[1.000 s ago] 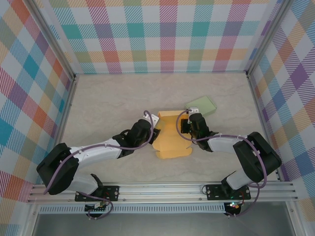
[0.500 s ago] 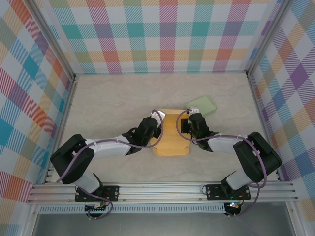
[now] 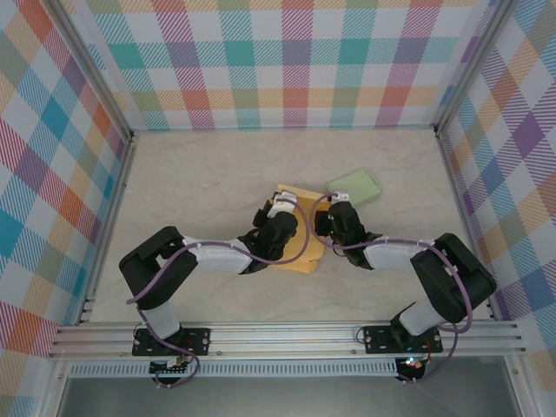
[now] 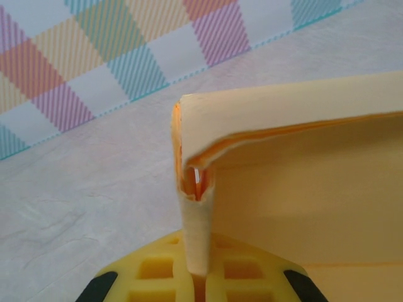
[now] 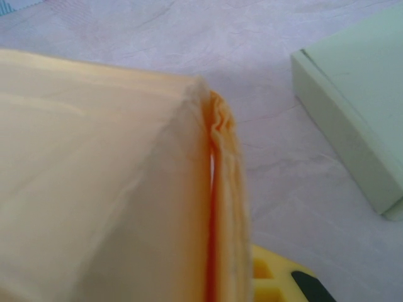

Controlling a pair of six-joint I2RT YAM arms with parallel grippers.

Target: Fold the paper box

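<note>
The paper box is a yellow-orange card sheet, partly folded, lying at mid-table between both grippers. My left gripper presses in from the box's left side. In the left wrist view it is shut on a narrow upright fold of the paper box, pinched between the yellow pads. My right gripper meets the box from the right. In the right wrist view the layered box edge runs down into the shut right gripper, with one yellow pad beside it.
A pale green closed box lies just behind and right of my right gripper, also at the right in the right wrist view. Checked walls enclose the table on three sides; bare tabletop stretches to the left and back.
My left gripper has turned and moved back along the box and closed on a fold of it. The box has been pushed up and turned slightly, its left part hidden under the left arm. The right arm stayed put.
</note>
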